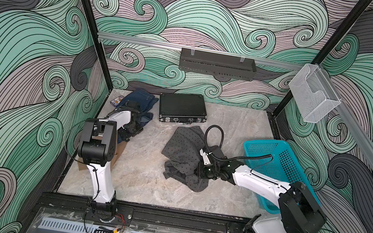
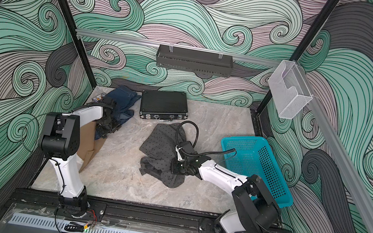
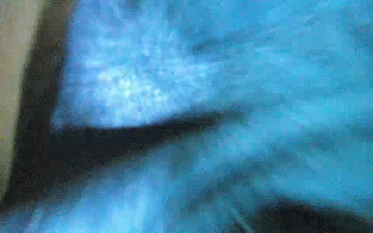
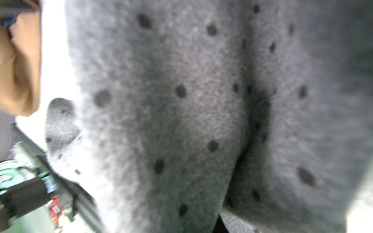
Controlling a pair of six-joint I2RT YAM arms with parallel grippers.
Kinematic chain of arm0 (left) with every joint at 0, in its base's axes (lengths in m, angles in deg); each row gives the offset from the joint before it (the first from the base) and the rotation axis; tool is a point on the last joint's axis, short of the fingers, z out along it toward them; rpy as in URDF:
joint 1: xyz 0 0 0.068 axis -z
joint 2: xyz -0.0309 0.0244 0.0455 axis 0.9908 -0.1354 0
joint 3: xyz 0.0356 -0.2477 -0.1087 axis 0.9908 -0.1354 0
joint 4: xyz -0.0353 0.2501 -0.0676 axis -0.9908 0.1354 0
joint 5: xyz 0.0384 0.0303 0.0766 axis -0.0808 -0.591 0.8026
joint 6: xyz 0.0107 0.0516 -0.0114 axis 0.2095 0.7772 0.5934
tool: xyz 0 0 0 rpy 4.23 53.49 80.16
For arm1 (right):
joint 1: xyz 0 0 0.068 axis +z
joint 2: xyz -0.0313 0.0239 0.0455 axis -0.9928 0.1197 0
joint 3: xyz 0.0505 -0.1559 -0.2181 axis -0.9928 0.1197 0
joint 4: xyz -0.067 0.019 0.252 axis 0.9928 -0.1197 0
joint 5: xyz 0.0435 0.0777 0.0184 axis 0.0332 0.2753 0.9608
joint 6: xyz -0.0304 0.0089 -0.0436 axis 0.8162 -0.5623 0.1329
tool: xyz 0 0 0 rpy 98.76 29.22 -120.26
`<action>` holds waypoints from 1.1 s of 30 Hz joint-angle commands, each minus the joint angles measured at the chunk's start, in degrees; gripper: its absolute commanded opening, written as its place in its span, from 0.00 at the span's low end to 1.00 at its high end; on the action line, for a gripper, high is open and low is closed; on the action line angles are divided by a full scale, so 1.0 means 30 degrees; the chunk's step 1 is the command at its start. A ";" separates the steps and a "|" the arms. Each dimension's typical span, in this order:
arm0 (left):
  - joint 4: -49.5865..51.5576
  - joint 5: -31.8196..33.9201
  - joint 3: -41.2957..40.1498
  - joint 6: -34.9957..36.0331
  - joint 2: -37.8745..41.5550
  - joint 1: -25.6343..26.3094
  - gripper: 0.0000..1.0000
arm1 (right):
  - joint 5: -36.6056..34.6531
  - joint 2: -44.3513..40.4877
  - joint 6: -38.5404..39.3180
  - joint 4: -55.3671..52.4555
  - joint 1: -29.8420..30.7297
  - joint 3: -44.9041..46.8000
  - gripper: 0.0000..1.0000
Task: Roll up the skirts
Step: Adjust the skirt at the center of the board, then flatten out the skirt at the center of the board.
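Observation:
Three skirts lie on the marble table. The dark grey dotted skirt (image 1: 183,147) (image 2: 159,143) is crumpled in the middle. My right gripper (image 1: 198,171) (image 2: 173,167) is buried in its right side, and the folds draw in toward the jaws. The right wrist view is filled with that grey cloth (image 4: 161,100), so the fingers are hidden. The blue denim skirt (image 1: 142,101) (image 2: 123,98) lies at the back left. My left gripper (image 1: 131,127) (image 2: 106,126) is down on it. The left wrist view shows only blurred denim (image 3: 262,80). The tan skirt (image 2: 86,141) lies partly under the left arm.
A black hard case (image 1: 181,107) stands at the back centre. A teal basket (image 1: 267,142) sits on the right, behind the right arm. A small printed packet (image 1: 117,100) lies in the back left corner. A black rack (image 1: 216,63) and a clear holder (image 1: 313,94) hang on the walls.

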 commanded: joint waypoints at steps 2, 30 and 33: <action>0.1179 -0.0887 0.1427 0.1477 0.0459 0.0168 0.73 | 0.1751 -0.0952 -0.0670 -0.0212 -0.0824 -0.0374 0.15; -1.1273 -1.3505 -0.7542 -0.1510 0.4844 1.1874 0.29 | 0.1165 -0.7331 0.0947 -0.9610 -0.3070 -0.0177 0.78; -1.1103 -1.3835 -0.6159 -0.1541 0.4857 1.3167 0.10 | 0.0424 -0.7897 0.0838 -0.9997 -0.2972 -0.0634 0.78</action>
